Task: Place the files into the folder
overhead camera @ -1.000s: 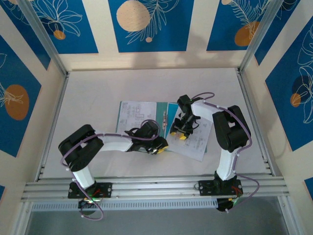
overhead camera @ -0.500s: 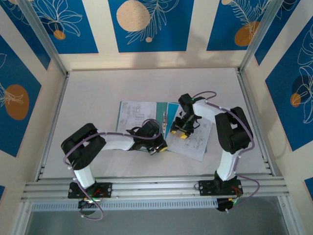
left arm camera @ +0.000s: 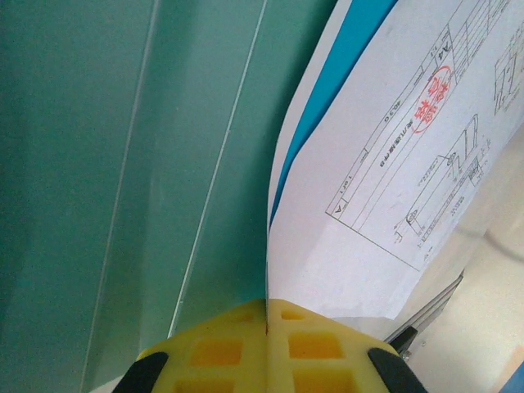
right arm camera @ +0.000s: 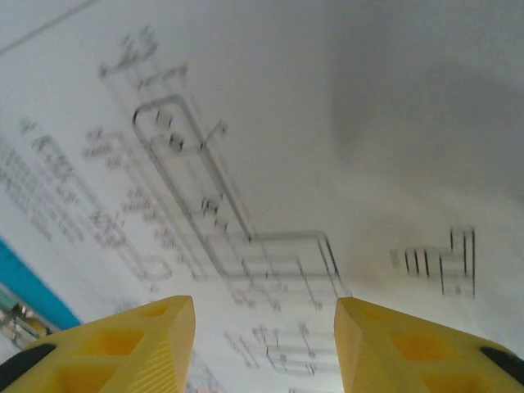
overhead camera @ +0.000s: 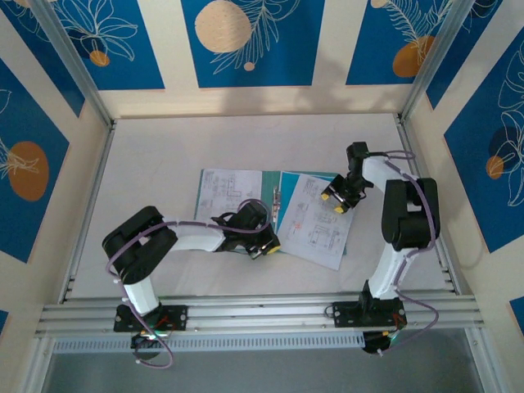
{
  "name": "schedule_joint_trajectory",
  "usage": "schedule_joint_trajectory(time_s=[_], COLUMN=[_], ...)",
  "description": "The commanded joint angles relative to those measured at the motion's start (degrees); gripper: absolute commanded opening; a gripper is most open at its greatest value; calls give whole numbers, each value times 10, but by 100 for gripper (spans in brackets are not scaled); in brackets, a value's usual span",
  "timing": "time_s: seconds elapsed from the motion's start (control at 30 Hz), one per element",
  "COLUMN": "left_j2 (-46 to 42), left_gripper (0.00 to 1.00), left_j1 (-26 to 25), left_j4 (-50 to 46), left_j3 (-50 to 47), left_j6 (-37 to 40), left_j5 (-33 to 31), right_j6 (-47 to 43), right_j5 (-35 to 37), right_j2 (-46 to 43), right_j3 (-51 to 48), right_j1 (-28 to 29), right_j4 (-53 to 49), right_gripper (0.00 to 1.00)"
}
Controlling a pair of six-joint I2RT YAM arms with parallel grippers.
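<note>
The teal folder (overhead camera: 288, 181) lies open mid-table. One printed white file (overhead camera: 223, 191) rests on its left half, and another file (overhead camera: 315, 225) lies skewed across its right half. My left gripper (overhead camera: 266, 245) is low at the folder's near edge. In the left wrist view its yellow pads (left arm camera: 268, 315) are shut, with the left edge of a raised file (left arm camera: 393, 164) running into their seam, and the folder's teal surface (left arm camera: 123, 164) is to the left. My right gripper (overhead camera: 337, 201) hovers open over the right file's far corner, its fingers (right arm camera: 264, 327) apart above the print (right arm camera: 270, 123).
A cyan-blue sheet (left arm camera: 344, 74) shows behind the raised file. A metal clip (overhead camera: 276, 199) lies along the folder's spine. Aluminium rails (overhead camera: 426, 196) run along the table's sides and near edge. Bare tabletop (overhead camera: 164, 155) lies to the left and behind.
My right gripper has swung right and back, from the folder's spine to the right file's far corner. My left gripper has shut on the file's edge.
</note>
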Motion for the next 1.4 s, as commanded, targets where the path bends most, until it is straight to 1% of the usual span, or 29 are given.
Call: schedule_joint_trajectory(time_s=[0.0, 0.17, 0.33, 0.43, 0.63, 0.9, 1.37], left_j2=[-7, -7, -6, -8, -8, -6, 0], left_gripper=[0, 0, 7, 15, 19, 22, 22], left_j1=[6, 6, 6, 6, 6, 6, 6], left_j4=[1, -1, -3, -6, -12, -13, -18], left_j3=[-9, -9, -9, -9, -5, -4, 9], left_j6=[-2, -3, -1, -1, 3, 6, 10], left_j5=[6, 5, 6, 4, 5, 5, 6], right_j6=[4, -4, -13, -23, -53, -78, -139], right_j5=[-1, -11, -11, -7, 3, 7, 33], right_j2=[35, 67, 83, 89, 107, 127, 155], right_j3=[44, 77, 94, 102, 126, 157, 192], right_j1=[4, 16, 29, 32, 40, 54, 70], right_j4=[-20, -30, -38, -40, -52, -61, -89], right_gripper=[49, 50, 50, 49, 50, 50, 49])
